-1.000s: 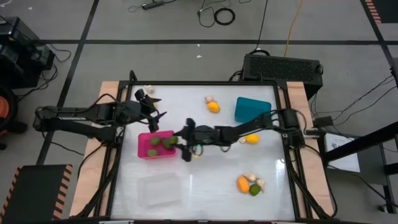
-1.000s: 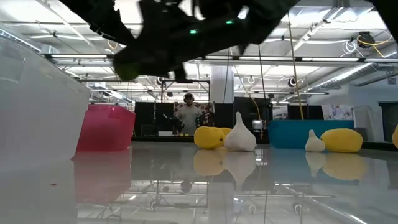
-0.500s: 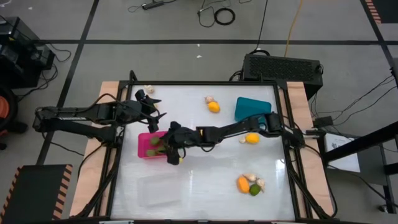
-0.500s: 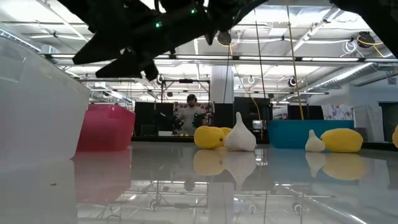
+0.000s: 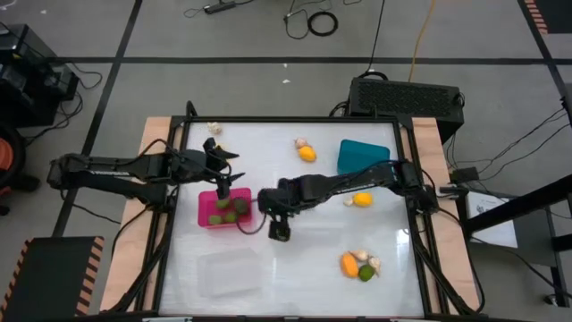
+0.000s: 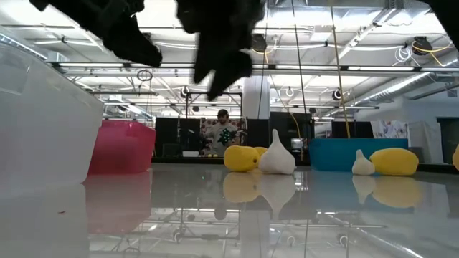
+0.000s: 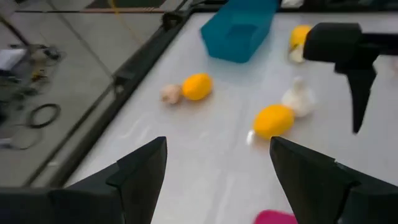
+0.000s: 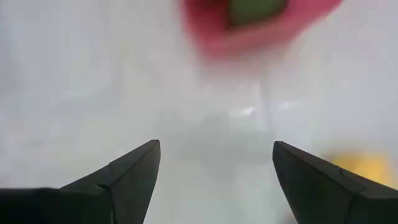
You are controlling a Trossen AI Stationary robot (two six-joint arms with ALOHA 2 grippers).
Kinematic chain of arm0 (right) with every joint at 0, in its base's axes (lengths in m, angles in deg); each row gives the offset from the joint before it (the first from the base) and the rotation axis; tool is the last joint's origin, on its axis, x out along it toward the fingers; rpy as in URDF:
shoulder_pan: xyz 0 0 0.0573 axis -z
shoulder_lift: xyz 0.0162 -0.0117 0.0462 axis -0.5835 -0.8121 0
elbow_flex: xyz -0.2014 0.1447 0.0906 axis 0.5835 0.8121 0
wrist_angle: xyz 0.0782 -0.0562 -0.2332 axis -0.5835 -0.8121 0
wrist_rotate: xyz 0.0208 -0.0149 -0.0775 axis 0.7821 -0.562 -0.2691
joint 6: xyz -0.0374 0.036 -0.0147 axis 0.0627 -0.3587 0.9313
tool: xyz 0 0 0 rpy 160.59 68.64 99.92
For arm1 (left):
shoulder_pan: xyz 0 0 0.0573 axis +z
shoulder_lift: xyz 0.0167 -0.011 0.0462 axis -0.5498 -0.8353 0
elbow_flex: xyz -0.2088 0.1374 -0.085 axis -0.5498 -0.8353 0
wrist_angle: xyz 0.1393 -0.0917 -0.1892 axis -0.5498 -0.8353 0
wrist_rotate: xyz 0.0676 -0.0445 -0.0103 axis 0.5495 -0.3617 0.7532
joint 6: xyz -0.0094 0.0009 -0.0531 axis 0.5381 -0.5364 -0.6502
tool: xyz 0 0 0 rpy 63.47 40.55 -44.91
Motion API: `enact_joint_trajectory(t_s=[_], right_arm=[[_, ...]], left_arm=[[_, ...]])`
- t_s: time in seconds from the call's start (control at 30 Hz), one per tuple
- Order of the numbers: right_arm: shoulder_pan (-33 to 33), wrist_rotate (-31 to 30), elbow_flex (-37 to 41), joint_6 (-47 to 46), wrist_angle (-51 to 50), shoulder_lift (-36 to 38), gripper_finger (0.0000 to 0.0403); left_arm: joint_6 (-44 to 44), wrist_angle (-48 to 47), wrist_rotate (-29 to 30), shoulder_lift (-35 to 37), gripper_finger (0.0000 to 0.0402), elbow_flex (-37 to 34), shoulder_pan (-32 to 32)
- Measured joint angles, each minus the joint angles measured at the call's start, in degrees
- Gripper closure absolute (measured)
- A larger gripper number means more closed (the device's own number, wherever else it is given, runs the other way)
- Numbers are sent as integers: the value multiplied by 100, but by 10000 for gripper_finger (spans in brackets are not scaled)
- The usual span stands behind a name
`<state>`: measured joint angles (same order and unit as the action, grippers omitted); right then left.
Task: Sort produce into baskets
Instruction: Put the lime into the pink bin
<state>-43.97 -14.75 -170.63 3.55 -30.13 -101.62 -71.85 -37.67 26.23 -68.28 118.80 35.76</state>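
Since half a second ago, the right gripper point(image 5: 280, 231) has pulled back from above the pink basket point(image 5: 207, 220) and now hangs over bare table just beside its right edge, fingers spread wide and holding nothing. Green fruits point(image 5: 230, 208) lie inside the pink basket. The left gripper point(image 5: 224, 182) hovers at the far edge of that basket, also wide open and empty. The teal basket point(image 5: 360, 155) stands at the far right, with a yellow fruit point(image 5: 307, 154) near it. Another yellow fruit point(image 5: 362, 199) lies close to the right arm. A small group of produce point(image 5: 359, 265) rests near the right front. The clear basket point(image 5: 229, 272) stands at the front.
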Motion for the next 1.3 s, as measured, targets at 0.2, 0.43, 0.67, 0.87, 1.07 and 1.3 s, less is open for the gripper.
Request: enact_joint_trajectory(t_s=[0.2, 0.43, 0.67, 0.87, 1.07, 1.3], right_arm=[[-751, -295, 13, -778, -2093, 55, 99], [-1463, -731, 13, -2326, -3072, 55, 99], [-2007, -339, 249, -3765, -3304, 350, 99], [-1970, -125, 368, -4506, -3371, 708, 103], [-2178, 184, 632, -5544, -3254, 1050, 104], [-2684, 190, 1251, -6179, -2327, 1131, 104]], left_arm=[[133, 1530, -414, -74, 110, -421, -150], [1155, 3047, -803, -447, 110, -451, -185], [1785, 3252, -955, -933, 110, -452, -36], [1917, 3102, -2025, -1029, 110, -456, 48], [1853, 2997, -2602, -1027, 110, -456, 44], [1519, 2792, -2810, -1025, 110, -456, -51]])
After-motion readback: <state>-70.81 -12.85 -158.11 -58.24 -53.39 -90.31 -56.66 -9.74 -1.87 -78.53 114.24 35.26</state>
